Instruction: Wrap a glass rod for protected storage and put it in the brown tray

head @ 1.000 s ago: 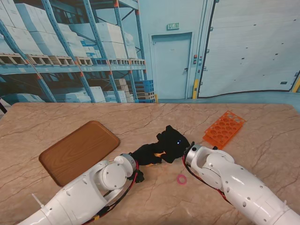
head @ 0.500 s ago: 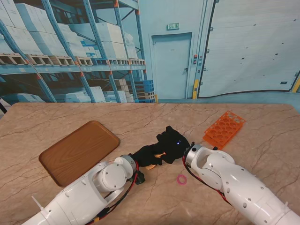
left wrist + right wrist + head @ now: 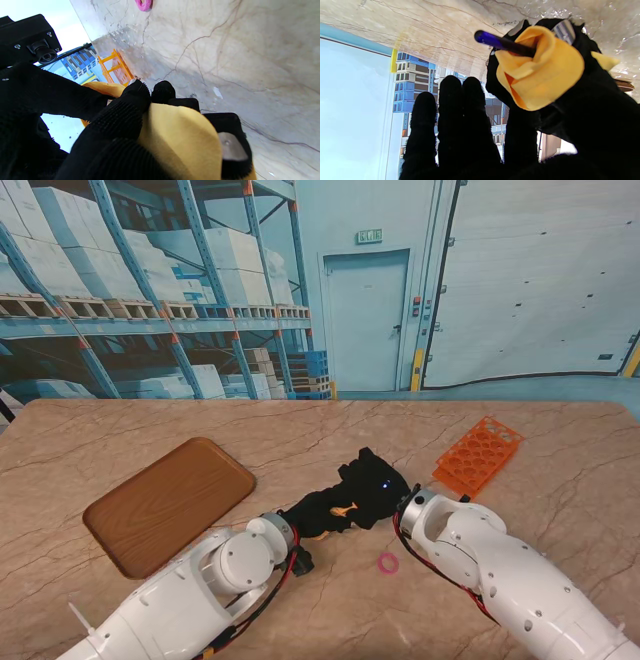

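Nearest the stand, a pink ring (image 3: 387, 562) lies loose on the marble table (image 3: 560, 480), between the two forearms and untouched. Slightly farther, at the table's centre, the left hand (image 3: 318, 513) and the right hand (image 3: 372, 485) are met over one bundle.

The left hand is closed around a yellow cloth (image 3: 180, 135), which is rolled about the glass rod (image 3: 503, 43); a blue end of the rod is seen projecting from the roll in the right wrist view. The right hand's fingers (image 3: 450, 105) are held straight and side by side, and no grasp on the bundle is shown; whether its thumb bears on the cloth cannot be told.

The rod is judged light, stiff, smooth and brittle. Bending loads and pinching at the exposed tip are to be avoided. The bundle is best held around the padded middle, where the soft cloth gives friction; a loose roll may let the rod slide out endwise.

Farther left, the brown tray (image 3: 167, 502) lies flat and nothing is seen in it; the wrapped rod is not yet placed there. Farther right, an orange rack (image 3: 478, 456) lies on the table, and no tubes can be made out in its holes.
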You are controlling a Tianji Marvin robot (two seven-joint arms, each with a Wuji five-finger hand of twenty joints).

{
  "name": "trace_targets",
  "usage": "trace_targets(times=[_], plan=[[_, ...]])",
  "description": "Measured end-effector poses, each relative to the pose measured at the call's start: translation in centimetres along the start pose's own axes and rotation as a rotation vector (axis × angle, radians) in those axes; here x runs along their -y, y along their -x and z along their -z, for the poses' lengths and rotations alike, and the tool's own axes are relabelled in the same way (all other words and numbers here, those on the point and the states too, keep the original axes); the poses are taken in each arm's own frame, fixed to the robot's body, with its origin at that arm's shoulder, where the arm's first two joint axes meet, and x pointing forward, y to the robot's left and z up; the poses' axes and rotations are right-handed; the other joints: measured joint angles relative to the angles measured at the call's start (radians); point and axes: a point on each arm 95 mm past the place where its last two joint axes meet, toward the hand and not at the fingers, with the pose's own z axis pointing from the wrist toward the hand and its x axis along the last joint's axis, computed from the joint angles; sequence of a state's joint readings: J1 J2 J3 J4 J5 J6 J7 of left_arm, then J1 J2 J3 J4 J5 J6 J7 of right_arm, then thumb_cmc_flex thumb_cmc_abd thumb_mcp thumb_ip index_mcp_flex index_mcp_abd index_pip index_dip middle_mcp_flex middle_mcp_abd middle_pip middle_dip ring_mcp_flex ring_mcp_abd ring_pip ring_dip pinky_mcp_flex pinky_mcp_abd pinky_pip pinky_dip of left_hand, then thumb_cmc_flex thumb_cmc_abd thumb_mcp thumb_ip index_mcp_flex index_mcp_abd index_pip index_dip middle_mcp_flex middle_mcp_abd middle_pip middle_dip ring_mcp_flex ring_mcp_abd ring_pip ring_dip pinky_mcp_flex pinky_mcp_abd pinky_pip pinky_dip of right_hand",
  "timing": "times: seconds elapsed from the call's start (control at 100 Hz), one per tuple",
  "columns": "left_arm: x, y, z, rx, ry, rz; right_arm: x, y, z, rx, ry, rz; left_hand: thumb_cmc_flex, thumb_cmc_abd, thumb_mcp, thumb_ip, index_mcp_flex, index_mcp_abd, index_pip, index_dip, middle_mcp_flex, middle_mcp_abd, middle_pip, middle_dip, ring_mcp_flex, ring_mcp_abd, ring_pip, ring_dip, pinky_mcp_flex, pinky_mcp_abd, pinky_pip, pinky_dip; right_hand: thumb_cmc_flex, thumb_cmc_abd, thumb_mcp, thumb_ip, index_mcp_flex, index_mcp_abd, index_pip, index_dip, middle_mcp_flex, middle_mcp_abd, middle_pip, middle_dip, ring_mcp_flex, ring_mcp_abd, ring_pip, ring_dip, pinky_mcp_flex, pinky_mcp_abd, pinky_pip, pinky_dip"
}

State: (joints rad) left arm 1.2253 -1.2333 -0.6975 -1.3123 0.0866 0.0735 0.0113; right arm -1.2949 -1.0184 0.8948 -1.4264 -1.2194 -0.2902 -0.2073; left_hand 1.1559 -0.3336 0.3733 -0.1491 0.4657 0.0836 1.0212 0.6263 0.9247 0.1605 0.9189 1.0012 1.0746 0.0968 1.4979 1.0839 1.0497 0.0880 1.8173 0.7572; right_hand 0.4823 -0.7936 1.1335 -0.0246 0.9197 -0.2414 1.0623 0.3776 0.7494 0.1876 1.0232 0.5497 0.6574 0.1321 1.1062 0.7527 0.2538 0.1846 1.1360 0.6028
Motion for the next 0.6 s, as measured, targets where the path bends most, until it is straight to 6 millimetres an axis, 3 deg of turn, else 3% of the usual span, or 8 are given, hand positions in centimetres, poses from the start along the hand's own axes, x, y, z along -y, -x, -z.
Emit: trace_targets(times=[0.1, 0.23, 0.33, 0.38, 0.4, 0.47, 0.6], plan=[[-0.2, -0.2, 0.0, -0.005, -0.002, -0.01, -0.1, 0.0, 0.4, 0.008, 0.006, 0.012, -0.039, 0.0, 0.024, -0.001, 0.0, -0.005, 0.002, -0.017, 0.069, -0.033, 0.084, 0.0, 0.066, -0.021, 0.031, -0.031, 0.043, -0.01, 0.004, 0.099, 0.0, 0.013, -0.012, -0.016, -0.016, -0.012, 0.0, -0.001, 0.0, 0.0, 0.0, 0.001, 0.0, 0.0, 0.0, 0.0, 0.0, 0.0, 0.0, 0.0], [-0.3, -0.4, 0.1, -0.022, -0.012, -0.032, -0.1, 0.2, 1.0, 0.023, 0.017, 0.026, -0.117, 0.0, 0.051, -0.004, 0.007, -0.006, 0.002, -0.104, 0.163, -0.103, 0.174, 0.036, 0.11, -0.034, 0.079, -0.067, 0.066, -0.011, 0.007, 0.173, 0.0, 0.024, -0.024, -0.019, -0.074, -0.049, 0.003, 0.006, 0.0, 0.0, -0.002, 0.001, 0.0, 0.0, 0.0, 0.0, 0.0, 0.0, 0.0, 0.0], [-0.3, -0.5, 0.1, -0.033, -0.026, -0.038, -0.1, 0.4, 1.5, 0.038, 0.025, 0.028, -0.168, -0.003, 0.079, -0.008, 0.023, -0.006, 0.002, -0.163, 0.196, -0.12, 0.206, 0.071, 0.126, -0.042, 0.125, -0.104, 0.073, -0.011, 0.01, 0.2, 0.01, 0.04, -0.031, -0.018, -0.12, -0.065, -0.003, 0.014, -0.001, 0.0, -0.015, 0.001, 0.0, -0.001, -0.017, 0.0, 0.0, 0.0, 0.0, 0.0], [-0.4, -0.5, 0.1, -0.038, -0.035, -0.039, -0.2, 0.4, 1.8, 0.043, 0.031, 0.029, -0.216, -0.027, 0.126, 0.0, 0.037, -0.006, 0.002, -0.179, 0.211, -0.135, 0.222, 0.085, 0.131, -0.047, 0.142, -0.121, 0.074, -0.012, 0.011, 0.213, -0.001, 0.076, -0.044, -0.015, -0.136, -0.068, -0.024, 0.017, -0.01, 0.0, -0.027, 0.0, -0.001, -0.003, -0.034, -0.009, -0.007, 0.0, 0.0, 0.0], [-0.4, -0.5, 0.1, -0.04, -0.038, -0.04, -0.2, 0.5, 1.8, 0.045, 0.032, 0.03, -0.235, -0.038, 0.142, 0.019, 0.046, -0.006, 0.002, -0.189, 0.221, -0.14, 0.229, 0.092, 0.136, -0.049, 0.151, -0.13, 0.077, -0.012, 0.012, 0.217, -0.009, 0.089, -0.051, -0.015, -0.137, -0.072, -0.037, 0.018, -0.016, 0.0, -0.028, 0.0, -0.001, -0.003, -0.037, -0.009, -0.009, 0.0, 0.0, 0.0], [-0.4, -0.6, 0.0, -0.048, -0.048, -0.042, -0.2, 0.6, 2.2, 0.053, 0.038, 0.03, -0.312, -0.079, 0.205, 0.02, 0.056, -0.006, 0.002, -0.196, 0.238, -0.154, 0.247, 0.097, 0.138, -0.052, 0.164, -0.145, 0.077, -0.012, 0.013, 0.226, -0.022, 0.132, -0.088, -0.015, -0.15, -0.08, -0.076, 0.041, -0.026, 0.0, -0.042, -0.002, -0.004, -0.007, -0.053, -0.014, -0.01, 0.0, 0.0, 0.0], [-0.4, -0.6, 0.0, -0.066, -0.06, -0.071, -0.3, 0.8, 2.8, 0.072, 0.047, 0.025, -0.412, -0.174, 0.229, 0.02, 0.073, 0.0, -0.002, -0.198, 0.285, -0.208, 0.308, 0.108, 0.147, -0.062, 0.174, -0.158, 0.079, -0.012, 0.014, 0.238, -0.074, 0.192, -0.178, -0.013, -0.169, -0.098, -0.194, 0.14, -0.042, -0.001, -0.064, -0.003, -0.006, -0.011, -0.08, -0.023, -0.023, 0.0, -0.024, 0.0]])
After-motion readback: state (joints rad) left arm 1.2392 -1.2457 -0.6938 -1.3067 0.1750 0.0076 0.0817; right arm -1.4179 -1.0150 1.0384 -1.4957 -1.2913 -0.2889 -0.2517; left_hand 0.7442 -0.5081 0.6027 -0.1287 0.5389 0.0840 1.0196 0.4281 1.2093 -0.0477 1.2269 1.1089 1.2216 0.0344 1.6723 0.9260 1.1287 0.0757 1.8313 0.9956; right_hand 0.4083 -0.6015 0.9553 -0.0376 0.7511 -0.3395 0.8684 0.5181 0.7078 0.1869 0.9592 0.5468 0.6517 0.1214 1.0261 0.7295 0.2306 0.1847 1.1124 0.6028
